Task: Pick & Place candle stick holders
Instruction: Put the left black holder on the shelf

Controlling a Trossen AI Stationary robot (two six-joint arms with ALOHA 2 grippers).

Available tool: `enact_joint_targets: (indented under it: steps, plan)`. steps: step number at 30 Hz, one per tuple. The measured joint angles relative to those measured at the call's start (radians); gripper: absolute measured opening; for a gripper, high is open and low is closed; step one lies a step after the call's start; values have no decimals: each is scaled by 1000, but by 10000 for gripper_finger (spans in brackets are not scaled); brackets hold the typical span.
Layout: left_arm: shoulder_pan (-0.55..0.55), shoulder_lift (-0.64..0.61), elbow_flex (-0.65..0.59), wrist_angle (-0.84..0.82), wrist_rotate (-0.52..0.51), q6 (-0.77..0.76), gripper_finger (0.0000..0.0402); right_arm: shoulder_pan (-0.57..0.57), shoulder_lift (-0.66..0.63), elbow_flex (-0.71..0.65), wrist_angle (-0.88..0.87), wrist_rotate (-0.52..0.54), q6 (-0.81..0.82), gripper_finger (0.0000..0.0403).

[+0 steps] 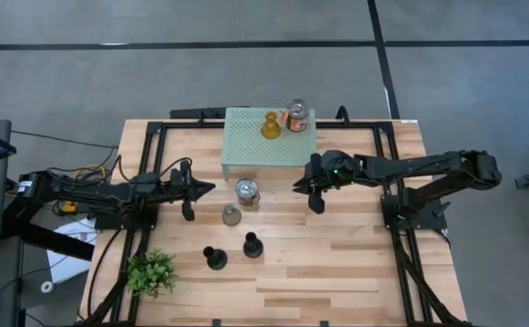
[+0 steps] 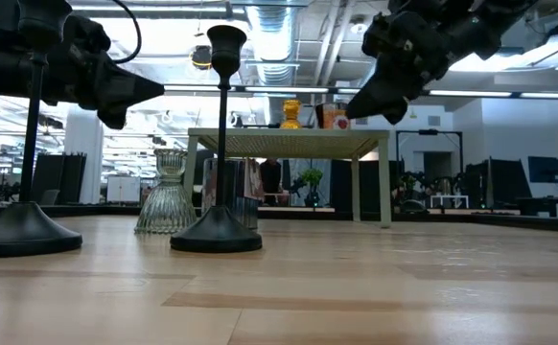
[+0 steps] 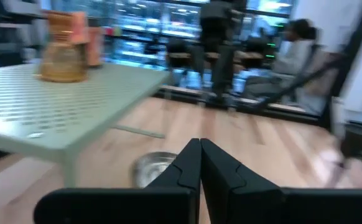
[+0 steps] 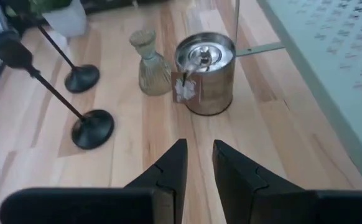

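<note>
L jaws [image 1: 212, 189] hovering pressed together, R jaws [image 1: 295, 187] hovering slightly spread, both flanking silvery jar holder [image 1: 247, 192] on bench [image 1: 337, 263].

Room: open industrial workspace around a light wooden table [image 1: 337, 263].

The floor [image 1: 246, 77] is grey, crossed by dark lines. The ceiling [image 2: 289, 29] carries exposed ducts and bright strip lighting. Beyond the table, the low view shows desks, monitors [image 2: 546, 171] and dark stands before pale walls. A seated person [image 3: 296, 50] appears in the left wrist view, beside what may be shelving; blur prevents confirmation.
</note>
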Motion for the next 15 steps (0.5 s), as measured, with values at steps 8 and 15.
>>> enact_joint_targets:
  steps: [8,15]
  plan:
    - [0,0,0,6,115,-4,8,64,-117,0,-185,5,48,69]
    - [0,22,0,11,143,-54,8,153,-219,0,-272,7,58,69]
